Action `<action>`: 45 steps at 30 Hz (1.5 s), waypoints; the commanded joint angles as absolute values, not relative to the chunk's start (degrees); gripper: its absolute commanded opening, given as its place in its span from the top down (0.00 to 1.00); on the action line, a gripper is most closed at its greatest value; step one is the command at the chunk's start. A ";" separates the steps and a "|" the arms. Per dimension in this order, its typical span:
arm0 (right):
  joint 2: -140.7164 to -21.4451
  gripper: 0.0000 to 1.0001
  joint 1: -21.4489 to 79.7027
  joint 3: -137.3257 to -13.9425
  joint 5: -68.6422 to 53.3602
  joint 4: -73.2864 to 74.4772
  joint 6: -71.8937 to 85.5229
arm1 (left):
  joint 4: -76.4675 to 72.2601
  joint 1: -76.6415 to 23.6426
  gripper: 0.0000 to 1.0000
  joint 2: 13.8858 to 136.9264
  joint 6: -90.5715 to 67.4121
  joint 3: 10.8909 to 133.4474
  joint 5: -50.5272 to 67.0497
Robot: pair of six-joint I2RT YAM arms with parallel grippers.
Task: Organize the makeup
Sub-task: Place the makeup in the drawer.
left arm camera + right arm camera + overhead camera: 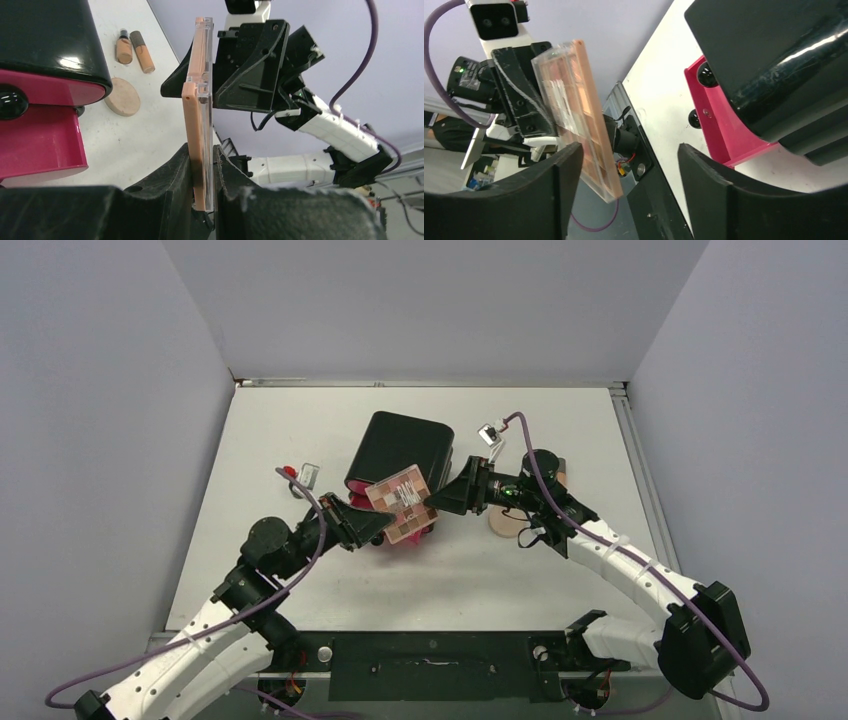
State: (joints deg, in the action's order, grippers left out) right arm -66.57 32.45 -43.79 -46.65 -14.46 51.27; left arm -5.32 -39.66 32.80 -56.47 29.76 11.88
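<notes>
Left gripper (pixel 382 520) is gripping the square eyeshadow palette (pixel 405 502) by one edge, jaws pinched narrow onto the thin case. In the left wrist view the palette is standing upright and edge-on between the pads, clear lid on one face and peach base on the other. It is hanging in the air at mid-table, over the open pink drawer (pixel 40 145) of the black cabinet (pixel 400 440), and appears to be touching neither.

Right gripper (pixel 630 152) is facing it from the right with jaws spread wide. In its own wrist view the palette is sitting close to one finger with a broad gap to the other. From the left wrist camera those fingers seem to be straddling the palette's free top edge. Whether a pad is making contact, I cannot tell.

Judgement: this is reading as a hand-over or regrasp above the drawer. Pinching one edge is leaving the opposite edge free for the second arm, and the upright hold is presenting the two flat faces squarely to the open jaws.

Other makeup is waiting outside the cabinet. The round peach disc (pixel 122 96) is lying flat on the table (pixel 300 430) to the right of the drawer, partly under the right arm in the top view. Two tan dark-capped tubes (pixel 142 54) are lying side by side just beyond it, farther and right. Pencils, brush and jar are not showing.

Risk, as a guess: if the left jaws are opening before the right ones are closing, the palette may be dropping onto the drawer rim.
</notes>
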 commanded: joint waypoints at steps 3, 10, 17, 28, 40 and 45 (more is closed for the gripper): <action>-66.46 0.28 33.13 -46.70 -40.91 -12.30 48.65 | 2.65 -39.89 1.00 27.15 -68.29 31.50 -1.69; -64.44 0.22 33.13 -47.99 -35.38 -7.30 46.27 | 22.92 -39.99 1.00 26.36 -79.16 37.55 -8.77; -63.77 0.20 33.15 -50.18 -29.35 -4.18 44.73 | 35.89 -40.24 1.00 27.03 -86.33 42.57 -10.52; -69.87 0.19 33.50 -59.88 -20.64 2.62 41.26 | 43.55 -40.41 1.00 29.17 -92.62 43.38 -16.51; -77.19 0.16 36.06 -69.96 -14.53 9.68 34.95 | 38.93 -40.52 1.00 34.96 -94.89 41.31 -19.25; -80.64 0.16 37.00 -73.17 -13.69 11.66 32.70 | 34.55 -40.51 1.00 35.49 -96.35 38.42 -19.16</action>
